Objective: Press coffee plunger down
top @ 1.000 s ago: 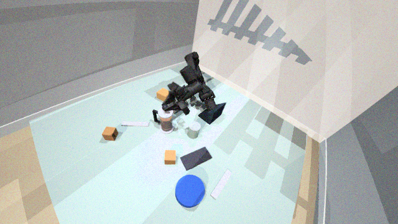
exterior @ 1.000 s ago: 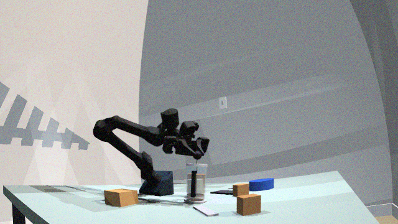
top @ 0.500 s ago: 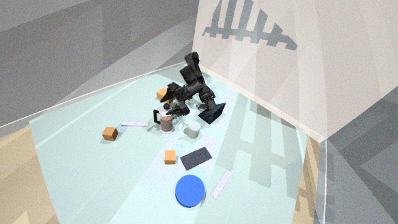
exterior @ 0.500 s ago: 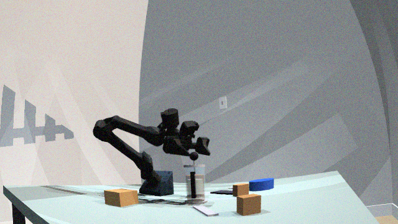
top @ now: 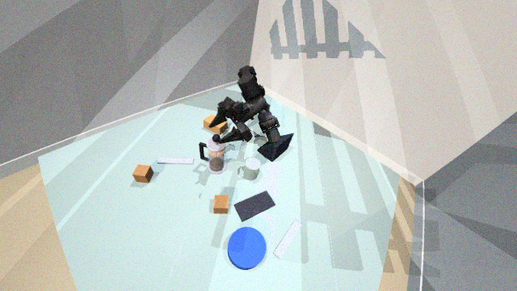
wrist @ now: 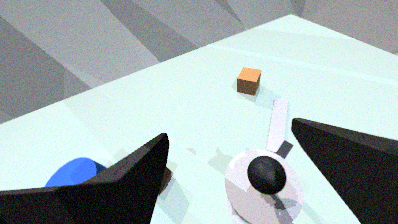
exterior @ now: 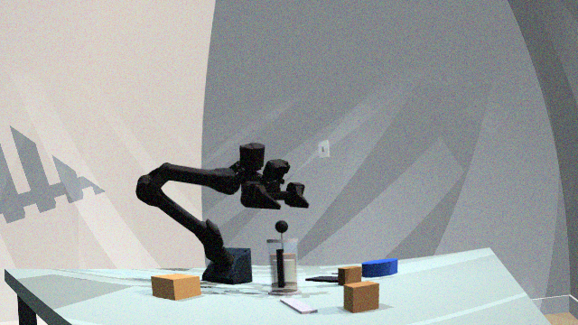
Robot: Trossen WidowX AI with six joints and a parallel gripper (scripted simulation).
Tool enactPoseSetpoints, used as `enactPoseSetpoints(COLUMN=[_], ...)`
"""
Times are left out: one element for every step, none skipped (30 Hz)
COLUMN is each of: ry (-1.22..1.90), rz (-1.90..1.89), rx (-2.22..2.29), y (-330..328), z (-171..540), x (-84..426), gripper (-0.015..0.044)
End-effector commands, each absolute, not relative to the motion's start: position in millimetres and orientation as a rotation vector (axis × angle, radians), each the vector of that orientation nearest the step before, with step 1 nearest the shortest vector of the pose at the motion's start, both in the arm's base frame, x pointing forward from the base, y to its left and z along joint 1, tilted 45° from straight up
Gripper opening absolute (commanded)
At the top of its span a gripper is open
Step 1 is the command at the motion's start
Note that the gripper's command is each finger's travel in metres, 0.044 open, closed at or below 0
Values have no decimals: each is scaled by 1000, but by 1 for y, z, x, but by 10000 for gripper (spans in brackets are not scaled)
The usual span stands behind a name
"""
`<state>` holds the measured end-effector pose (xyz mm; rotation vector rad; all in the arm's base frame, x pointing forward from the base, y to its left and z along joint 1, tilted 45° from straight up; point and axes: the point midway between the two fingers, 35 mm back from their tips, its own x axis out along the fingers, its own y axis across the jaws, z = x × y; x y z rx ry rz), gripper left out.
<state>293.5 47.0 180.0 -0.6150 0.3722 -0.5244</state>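
The glass coffee press (top: 216, 154) (exterior: 290, 271) (wrist: 239, 187) stands upright on the table. Its black handle (top: 202, 151) (exterior: 280, 268) points away from the arm. The round black plunger knob (top: 216, 138) (exterior: 281, 227) (wrist: 266, 175) stands a little above the lid, with a short length of rod showing in the exterior view. Where the filter sits inside is hard to tell. My gripper (top: 215, 133) (exterior: 293, 208) (wrist: 228, 131) is wide open and empty. Its fingers hang above the knob without touching it, and in the wrist view the knob lies nearer the right finger.
A pale mug (top: 252, 169) stands close beside the press. Wooden blocks (top: 143, 173) (exterior: 176, 286) (wrist: 249, 81), white strips (top: 175, 161) (exterior: 298, 305) (wrist: 278, 124), a dark flat plate (top: 254, 206) (exterior: 322, 279) and a blue disc (top: 246, 247) (exterior: 379, 267) (wrist: 75, 172) lie around.
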Motion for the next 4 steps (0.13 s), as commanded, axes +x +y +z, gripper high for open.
enactPoseSetpoints(ry=[387, 384, 382, 380], rz=[-581, -592, -598, -600], rx=[-636, -645, -651, -653], y=[57, 58, 58, 59], z=[206, 213, 217, 218], x=[281, 278, 276, 275], gripper=[440, 440, 440, 440])
